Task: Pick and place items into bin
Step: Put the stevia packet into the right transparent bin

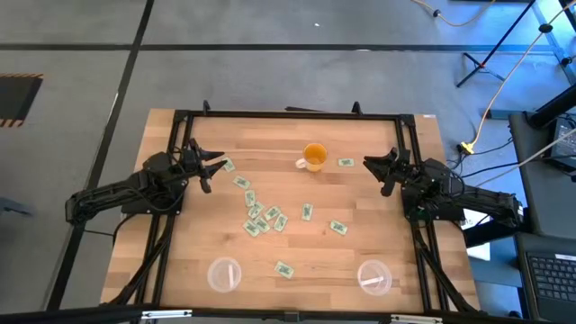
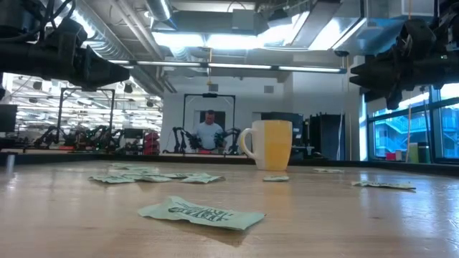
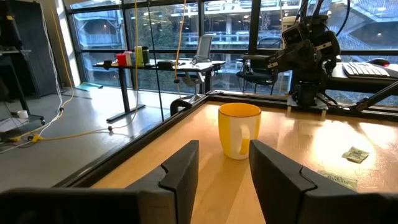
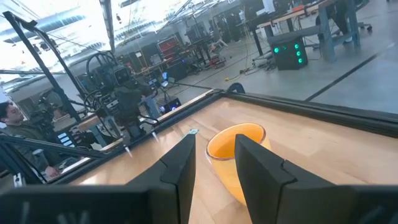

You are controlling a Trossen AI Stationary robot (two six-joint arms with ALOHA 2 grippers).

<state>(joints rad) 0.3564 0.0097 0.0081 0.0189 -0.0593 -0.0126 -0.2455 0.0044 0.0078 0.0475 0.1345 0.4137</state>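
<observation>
Several small green-and-white packets (image 1: 261,216) lie flat on the wooden table, most of them clustered left of centre. Single ones lie by the orange mug (image 1: 346,162), to the right (image 1: 337,228) and toward the near edge (image 1: 284,268). In the low view the nearest packet (image 2: 202,213) lies in front. My left gripper (image 1: 214,166) hovers open over the table's left part, pointing at the mug (image 3: 239,129). My right gripper (image 1: 371,166) hovers open over the right part, also facing the mug (image 4: 236,152). Neither holds anything.
The orange mug (image 1: 314,157) stands upright near the far middle, between the two grippers. Two clear round containers (image 1: 223,274) (image 1: 375,276) stand near the near edge. A black frame (image 1: 288,114) runs round the table. A person (image 2: 209,133) stands in the room beyond.
</observation>
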